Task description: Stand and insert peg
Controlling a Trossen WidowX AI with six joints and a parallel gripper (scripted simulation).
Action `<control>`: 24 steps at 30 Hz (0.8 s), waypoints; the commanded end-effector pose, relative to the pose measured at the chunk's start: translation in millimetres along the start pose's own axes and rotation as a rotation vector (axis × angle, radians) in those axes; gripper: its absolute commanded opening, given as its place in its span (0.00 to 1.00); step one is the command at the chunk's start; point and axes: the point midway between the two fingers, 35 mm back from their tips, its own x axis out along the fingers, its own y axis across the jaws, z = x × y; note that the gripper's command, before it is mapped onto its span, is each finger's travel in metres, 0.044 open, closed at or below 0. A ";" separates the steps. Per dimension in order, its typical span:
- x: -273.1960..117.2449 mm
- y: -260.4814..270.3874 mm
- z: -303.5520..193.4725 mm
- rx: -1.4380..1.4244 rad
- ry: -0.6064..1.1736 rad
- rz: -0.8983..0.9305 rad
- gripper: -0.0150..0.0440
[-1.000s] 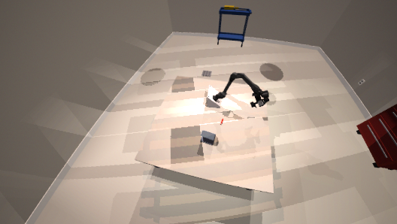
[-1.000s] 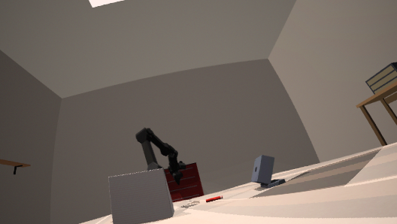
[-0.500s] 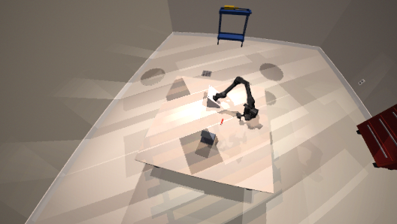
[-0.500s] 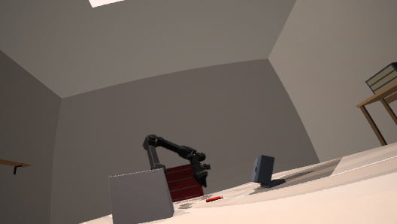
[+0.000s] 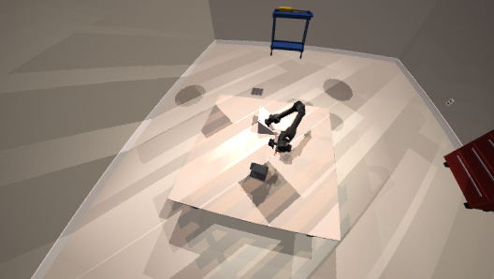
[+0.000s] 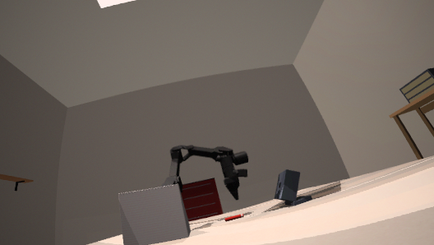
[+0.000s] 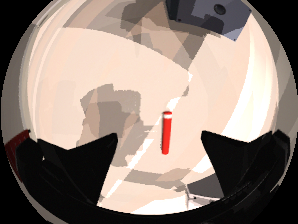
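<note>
A red peg (image 5: 275, 153) (image 6: 233, 217) (image 7: 166, 134) lies flat on the table (image 5: 210, 187). Its white band is near the end that faces the sloped panel; the other end is plain red. The dark blue-grey sloped panel (image 5: 258, 170) (image 6: 288, 185) (image 7: 232, 22) stands beyond the peg, with its round hole (image 7: 219, 8) showing near the top edge of the wrist view. My gripper (image 6: 237, 199) (image 7: 160, 136) is wide open and empty. It points down and hangs above the table over the peg, touching nothing. In the wrist view the peg shows between the two fingertips.
A large pale block (image 6: 154, 214) stands close to the arm's base. The panel rests on a low foot (image 6: 300, 201). A red cabinet (image 5: 477, 170) (image 6: 202, 200), a blue cart (image 5: 291, 46) and a wooden table (image 6: 415, 107) stand away from the work table. Shadows cross the table top.
</note>
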 end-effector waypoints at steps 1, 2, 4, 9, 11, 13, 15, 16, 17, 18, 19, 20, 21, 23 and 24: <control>-0.2 -21.1 -3.3 0.031 0.030 0.022 1.00; -0.2 -21.1 -3.3 0.031 0.030 0.022 1.00; 0.0 -21.1 -3.2 0.031 0.030 0.022 1.00; 7.2 -21.1 -2.5 0.031 0.030 0.021 1.00; 10.5 -21.0 -2.2 0.031 0.029 0.021 1.00; 13.8 -21.0 -2.0 0.031 0.029 0.021 1.00; 17.0 -21.0 -1.8 0.031 0.029 0.020 1.00; 18.7 -20.9 -1.7 0.031 0.029 0.020 1.00; 20.3 -20.9 -1.7 0.031 0.029 0.020 1.00; 21.9 -20.9 -1.6 0.031 0.029 0.020 1.00; 23.6 -20.8 -1.6 0.031 0.029 0.020 1.00; 25.2 -20.8 -1.5 0.030 0.029 0.020 1.00; 26.8 -20.8 -1.5 0.030 0.029 0.020 1.00; 30.1 -20.7 -1.5 0.030 0.029 0.020 1.00; 31.7 -20.6 -1.5 0.030 0.029 0.020 1.00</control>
